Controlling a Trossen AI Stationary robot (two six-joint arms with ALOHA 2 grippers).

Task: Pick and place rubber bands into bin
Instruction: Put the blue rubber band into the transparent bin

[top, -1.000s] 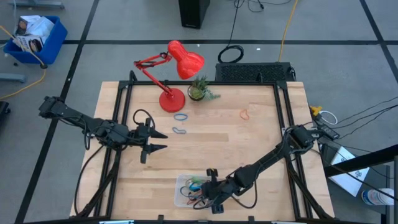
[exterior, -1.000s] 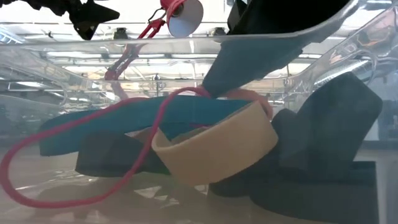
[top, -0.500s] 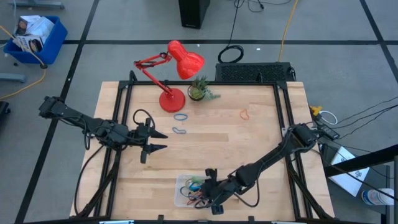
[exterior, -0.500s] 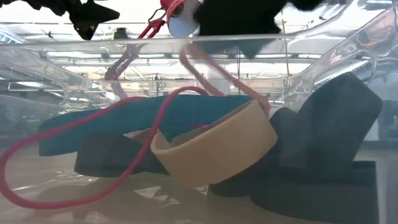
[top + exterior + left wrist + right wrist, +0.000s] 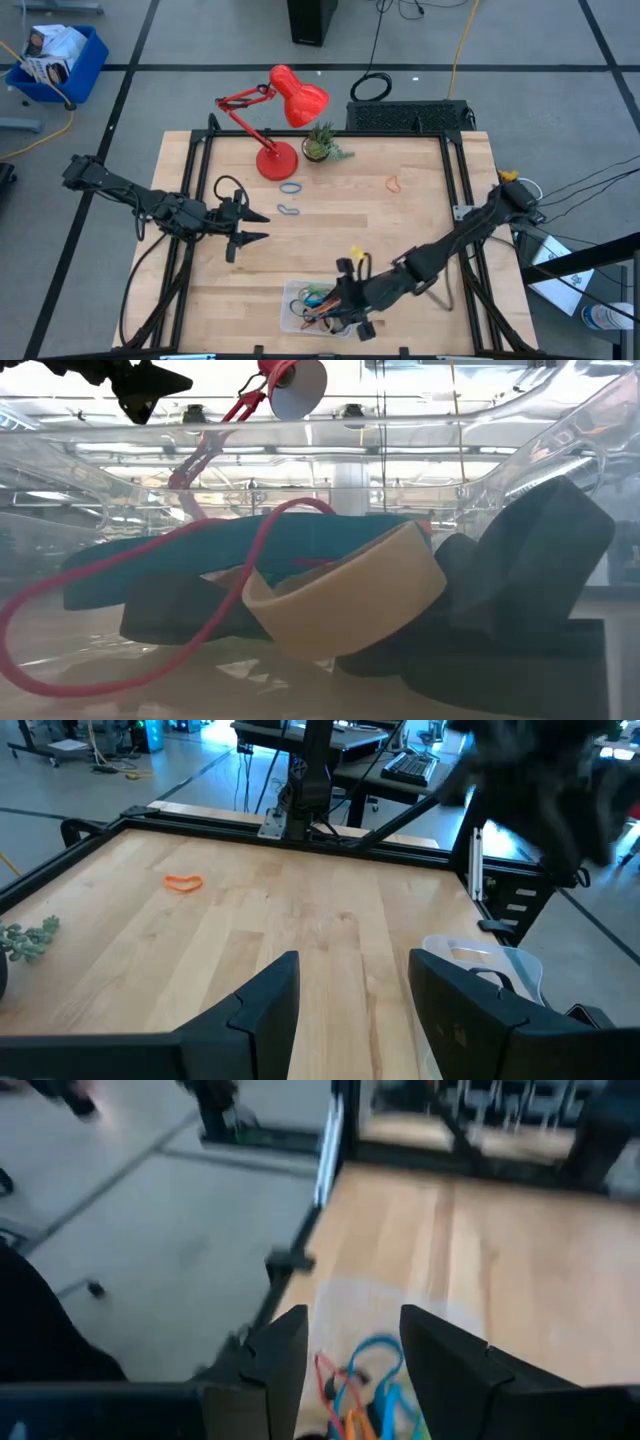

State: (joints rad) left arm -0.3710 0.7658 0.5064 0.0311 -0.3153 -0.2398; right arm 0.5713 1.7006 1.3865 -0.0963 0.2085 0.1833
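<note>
The bin (image 5: pixel 293 303), a small clear tray, sits at the table's near edge. A heap of rubber bands lies in it: a pink loop (image 5: pixel 120 610), a teal band (image 5: pixel 300 545), a tan band (image 5: pixel 350 595) and black ones (image 5: pixel 530 580). My right gripper (image 5: pixel 348 300) hovers open over the bin's right part, with red, blue and orange bands (image 5: pixel 360 1370) below its fingers. Two blue bands (image 5: pixel 290 188) (image 5: pixel 288 209) and an orange band (image 5: pixel 395 183) lie loose on the table. My left gripper (image 5: pixel 258 226) waits open at mid-left, above the table.
A red desk lamp (image 5: pixel 285 110) and a small potted plant (image 5: pixel 320 145) stand at the table's far edge. Black frame rails (image 5: pixel 195 200) run along both sides. Bare wood lies between the loose bands and the bin.
My right gripper has opened and let go of the pink band, whose raised loop has dropped onto the heap in the bin. The gripper has then risen out of the bin.
</note>
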